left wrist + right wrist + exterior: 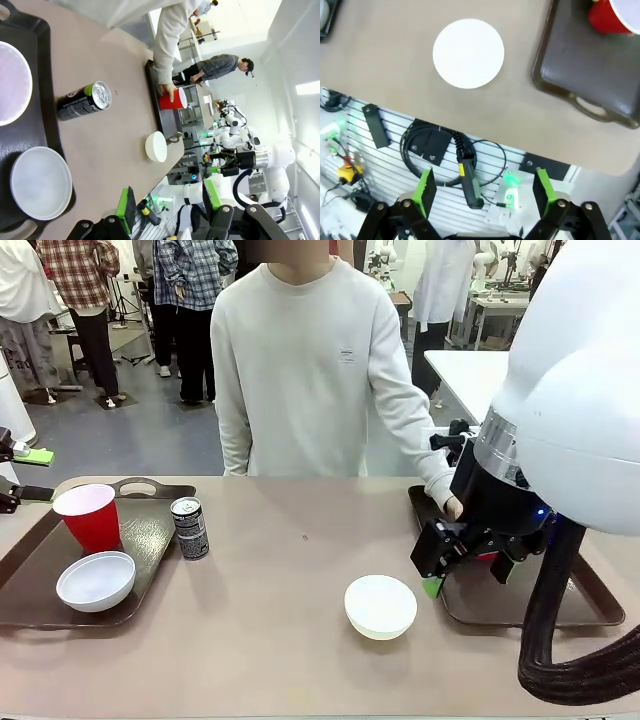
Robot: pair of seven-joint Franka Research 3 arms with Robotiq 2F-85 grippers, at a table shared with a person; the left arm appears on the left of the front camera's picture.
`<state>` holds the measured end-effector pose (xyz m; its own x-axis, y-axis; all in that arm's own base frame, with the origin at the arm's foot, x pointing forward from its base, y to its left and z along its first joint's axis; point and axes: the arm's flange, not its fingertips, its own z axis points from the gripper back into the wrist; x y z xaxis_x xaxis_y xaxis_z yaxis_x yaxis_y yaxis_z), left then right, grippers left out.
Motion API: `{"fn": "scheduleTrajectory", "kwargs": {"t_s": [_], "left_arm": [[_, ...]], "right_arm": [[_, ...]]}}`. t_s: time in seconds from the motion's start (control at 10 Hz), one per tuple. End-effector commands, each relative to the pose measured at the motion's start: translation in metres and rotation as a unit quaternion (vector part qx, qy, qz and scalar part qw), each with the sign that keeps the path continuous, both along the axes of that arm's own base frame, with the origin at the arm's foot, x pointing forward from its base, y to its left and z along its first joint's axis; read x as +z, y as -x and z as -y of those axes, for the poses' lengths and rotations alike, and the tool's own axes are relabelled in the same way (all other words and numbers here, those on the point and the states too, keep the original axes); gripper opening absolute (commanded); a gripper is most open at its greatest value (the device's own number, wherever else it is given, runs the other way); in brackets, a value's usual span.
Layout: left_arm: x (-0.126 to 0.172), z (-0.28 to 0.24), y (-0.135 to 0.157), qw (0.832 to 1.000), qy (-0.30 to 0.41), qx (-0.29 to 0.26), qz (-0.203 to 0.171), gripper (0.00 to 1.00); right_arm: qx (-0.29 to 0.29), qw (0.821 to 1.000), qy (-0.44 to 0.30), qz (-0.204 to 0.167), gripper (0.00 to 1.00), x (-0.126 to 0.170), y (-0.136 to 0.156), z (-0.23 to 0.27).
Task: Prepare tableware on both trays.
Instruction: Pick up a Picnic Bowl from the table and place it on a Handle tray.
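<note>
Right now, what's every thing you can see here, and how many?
trays: two, dark brown; on the table, one left, one right.
red cups: two, red; one on the left tray, one on the right tray.
white bowls: two, white; one on the left tray, one on the bare table.
can: one, dark; standing on the table beside the left tray.
person's hand: one, on the right tray's cup.
left jaws: black, green pads, open.
right jaws: black, green pads, open.

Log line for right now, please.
left tray holds red cup, bowl | can on table beside it | second bowl on table | person's hand on second red cup at right tray | left gripper open | right gripper open
</note>
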<state>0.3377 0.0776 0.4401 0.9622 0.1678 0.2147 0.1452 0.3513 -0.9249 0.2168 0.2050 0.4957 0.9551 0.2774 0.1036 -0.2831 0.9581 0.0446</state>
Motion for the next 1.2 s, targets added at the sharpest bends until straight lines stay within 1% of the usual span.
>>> {"fn": "scheduleTrajectory", "kwargs": {"t_s": [0.0,0.3,0.4,0.5,0.6,0.8,1.1], "left_arm": [[0.001,0.0,-0.001,1.0,0.009,0.002,0.007,0.72],[0.001,0.0,-0.001,1.0,0.009,0.002,0.007,0.72],[0.001,0.0,-0.001,1.0,0.009,0.002,0.007,0.72],[0.001,0.0,-0.001,1.0,0.009,0.002,0.007,0.72],[0.001,0.0,-0.001,1.0,0.009,0.002,0.007,0.72],[0.001,0.0,-0.001,1.0,0.009,0.002,0.007,0.72],[0.001,0.0,-0.001,1.0,0.009,0.002,0.007,0.72]], "right_arm": [[-0.01,1.0,-0.004,-0.023,1.0,-0.05,-0.001,0.012],[-0.011,1.0,0.0,-0.024,1.0,-0.051,-0.002,0.009],[-0.027,1.0,0.008,-0.009,1.0,-0.054,-0.008,0.006],[-0.043,0.999,0.015,0.007,1.0,-0.059,-0.021,-0.003],[-0.045,0.999,0.019,0.012,1.0,-0.067,-0.035,-0.013],[-0.042,0.999,0.024,0.006,1.0,-0.087,-0.064,-0.028],[-0.036,0.999,0.022,-0.003,1.0,-0.119,-0.09,-0.031]]}}
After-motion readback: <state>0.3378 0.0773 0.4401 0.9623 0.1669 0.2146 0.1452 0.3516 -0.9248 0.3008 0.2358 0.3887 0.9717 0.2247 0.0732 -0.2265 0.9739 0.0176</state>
